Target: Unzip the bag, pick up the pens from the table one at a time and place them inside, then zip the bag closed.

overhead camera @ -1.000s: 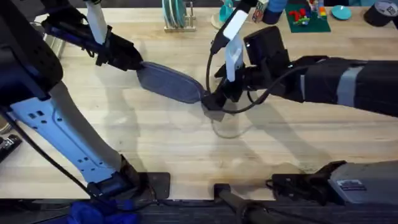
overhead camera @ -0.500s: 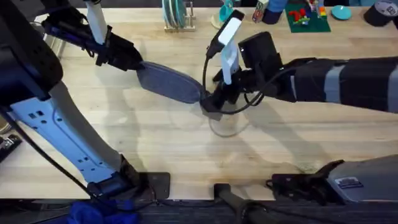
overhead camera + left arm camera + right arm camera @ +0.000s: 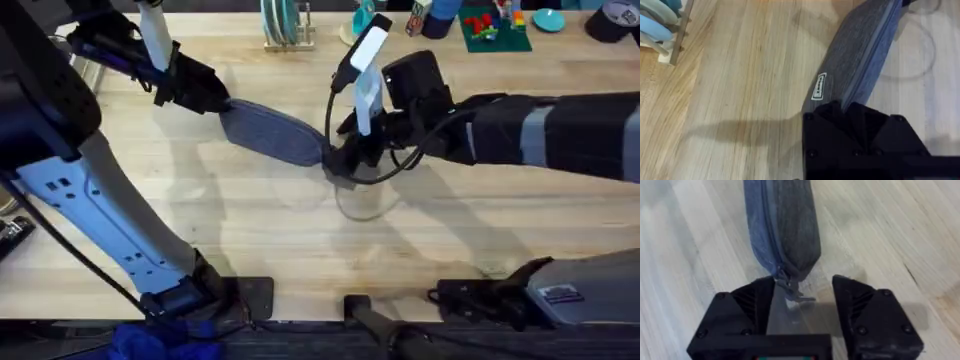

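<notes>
Left tool [image 3: 222, 100] is clamping the bag [image 3: 272, 132] end; right tool [image 3: 802, 297] is closing around the pull tab [image 3: 799, 298] — soft fabric, apparently light — grip there.

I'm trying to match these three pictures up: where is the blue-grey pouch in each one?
Overhead: the pouch lies slanted at upper middle, between the two claws.
Left wrist: it runs from the claw to the upper right.
Right wrist: top centre.
Shared landmark: the zipper line.
</notes>
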{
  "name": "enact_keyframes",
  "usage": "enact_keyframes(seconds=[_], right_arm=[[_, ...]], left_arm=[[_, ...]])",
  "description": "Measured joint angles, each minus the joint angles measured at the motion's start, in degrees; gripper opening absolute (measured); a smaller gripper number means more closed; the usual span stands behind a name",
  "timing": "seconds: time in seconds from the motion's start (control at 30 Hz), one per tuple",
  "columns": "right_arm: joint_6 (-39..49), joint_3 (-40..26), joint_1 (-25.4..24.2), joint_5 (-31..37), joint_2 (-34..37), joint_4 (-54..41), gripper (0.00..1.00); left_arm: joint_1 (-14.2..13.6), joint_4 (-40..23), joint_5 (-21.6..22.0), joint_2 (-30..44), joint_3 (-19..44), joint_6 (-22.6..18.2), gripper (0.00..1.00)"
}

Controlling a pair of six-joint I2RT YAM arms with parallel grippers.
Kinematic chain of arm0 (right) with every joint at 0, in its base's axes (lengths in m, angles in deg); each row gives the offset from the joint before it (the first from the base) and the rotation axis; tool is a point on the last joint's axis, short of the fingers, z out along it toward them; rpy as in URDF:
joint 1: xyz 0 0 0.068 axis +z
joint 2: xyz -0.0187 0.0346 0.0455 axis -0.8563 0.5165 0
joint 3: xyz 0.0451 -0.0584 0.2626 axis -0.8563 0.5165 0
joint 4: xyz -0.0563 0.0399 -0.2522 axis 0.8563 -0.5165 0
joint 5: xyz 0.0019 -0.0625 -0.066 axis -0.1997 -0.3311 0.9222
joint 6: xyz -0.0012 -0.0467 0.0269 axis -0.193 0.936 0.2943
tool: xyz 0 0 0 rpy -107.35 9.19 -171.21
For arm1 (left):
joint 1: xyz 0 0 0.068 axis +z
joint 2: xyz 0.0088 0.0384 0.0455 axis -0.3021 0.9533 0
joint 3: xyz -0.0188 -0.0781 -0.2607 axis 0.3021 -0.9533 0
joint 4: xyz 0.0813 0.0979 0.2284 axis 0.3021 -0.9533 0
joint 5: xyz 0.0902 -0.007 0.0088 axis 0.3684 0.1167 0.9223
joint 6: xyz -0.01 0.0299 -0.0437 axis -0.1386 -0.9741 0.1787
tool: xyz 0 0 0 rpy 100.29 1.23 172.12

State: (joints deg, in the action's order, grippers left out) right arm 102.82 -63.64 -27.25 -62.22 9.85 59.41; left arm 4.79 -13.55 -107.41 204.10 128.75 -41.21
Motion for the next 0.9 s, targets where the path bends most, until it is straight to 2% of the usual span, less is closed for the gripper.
enact_keyframes(seconds=[0.07,0.17,0.27,0.3,0.9], right_arm=[[0.0,0.0,0.0,-0.7,0.0,0.0,0.661],[-0.2,0.0,0.1,-1.9,0.0,-0.2,0.318],[-0.2,0.0,0.3,-2.3,0.0,-0.2,0.094],[-0.2,0.0,0.3,-2.3,0.0,-0.3,0.052],[-0.2,0.0,0.3,-2.3,0.0,-0.6,0.03]], left_arm=[[0.0,0.0,0.0,0.0,0.0,0.0,0.041],[0.0,0.0,0.0,0.0,0.0,0.0,0.042],[0.0,0.0,0.0,0.0,0.0,0.0,0.041],[0.0,0.0,0.0,0.0,0.0,0.0,0.041],[0.0,0.0,0.0,0.0,0.0,0.0,0.042]])
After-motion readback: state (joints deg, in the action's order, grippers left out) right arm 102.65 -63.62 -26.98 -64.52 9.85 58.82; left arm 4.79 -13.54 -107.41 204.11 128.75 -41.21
